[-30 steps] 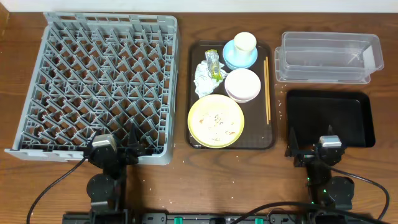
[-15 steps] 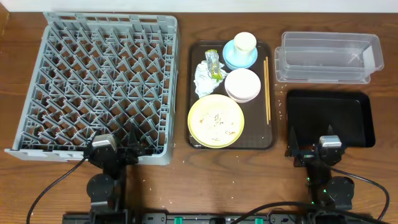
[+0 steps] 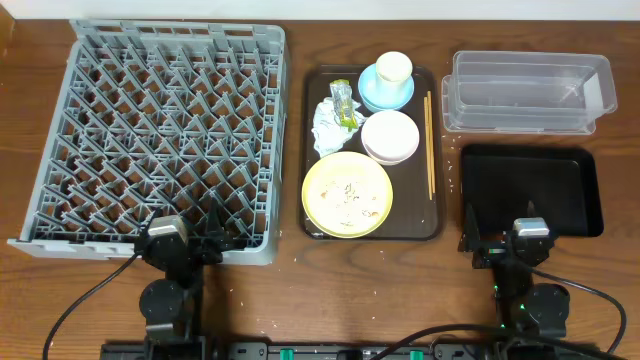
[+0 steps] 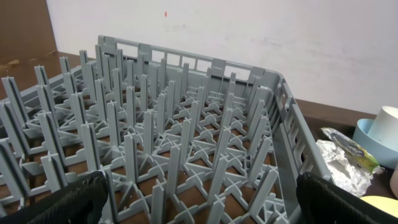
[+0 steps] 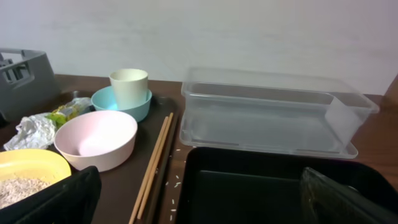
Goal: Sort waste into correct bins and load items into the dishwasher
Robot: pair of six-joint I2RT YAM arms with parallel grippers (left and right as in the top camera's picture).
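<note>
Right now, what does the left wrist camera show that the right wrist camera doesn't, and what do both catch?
Only the left wrist view shows the pegs inside the dish rack. Only the right wrist view shows the clear tub, black tray, chopsticks and crumbs. Both catch the napkin, wrapper, blue bowl and cream cup, plus a corner of the rack.

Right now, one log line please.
left end effector: open, empty | right end effector: open, empty | plate, pink bowl, chopsticks, blue bowl with cup: on tray | rack: empty
</note>
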